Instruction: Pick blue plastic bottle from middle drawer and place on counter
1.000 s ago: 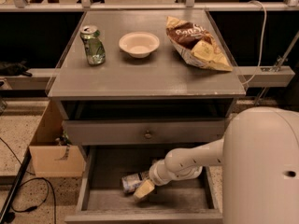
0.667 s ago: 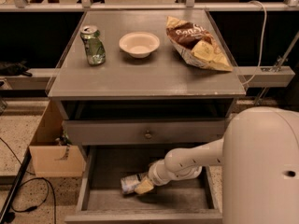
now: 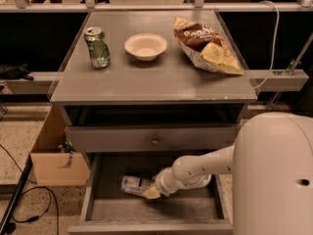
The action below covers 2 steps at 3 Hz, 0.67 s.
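Observation:
The blue plastic bottle [image 3: 133, 184] lies on its side on the floor of the open middle drawer [image 3: 146, 210], left of centre, cap end hidden behind the gripper. My gripper [image 3: 151, 193] is down inside the drawer at the bottle's right end, touching or very close to it, with the white arm [image 3: 195, 170] reaching in from the right. The counter [image 3: 146, 80] is the grey cabinet top above.
On the counter stand a dented green can [image 3: 97, 46] at the left, a white bowl [image 3: 145, 46] in the middle and a chip bag [image 3: 205, 45] at the right. A drawer front with a round knob [image 3: 155, 141] overhangs the open drawer. A cardboard box [image 3: 56, 160] sits on the floor to the left.
The gripper has barely moved, still close against the bottle's right end. The bottle has swung round, its left end moving back and to the left.

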Each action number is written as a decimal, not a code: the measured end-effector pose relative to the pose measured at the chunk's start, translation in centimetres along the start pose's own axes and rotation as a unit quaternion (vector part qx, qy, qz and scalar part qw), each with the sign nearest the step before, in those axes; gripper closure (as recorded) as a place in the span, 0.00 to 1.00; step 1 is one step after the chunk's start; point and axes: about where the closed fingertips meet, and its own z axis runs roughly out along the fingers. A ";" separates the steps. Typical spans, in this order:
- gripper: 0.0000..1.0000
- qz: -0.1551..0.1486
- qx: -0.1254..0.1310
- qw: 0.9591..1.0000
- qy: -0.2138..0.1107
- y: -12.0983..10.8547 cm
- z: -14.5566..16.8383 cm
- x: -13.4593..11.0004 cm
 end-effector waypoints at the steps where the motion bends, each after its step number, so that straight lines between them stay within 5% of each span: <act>1: 0.94 0.000 0.000 1.000 0.000 0.0 0.0 0.0; 2: 1.00 0.000 0.000 1.000 0.000 0.0 0.0 0.0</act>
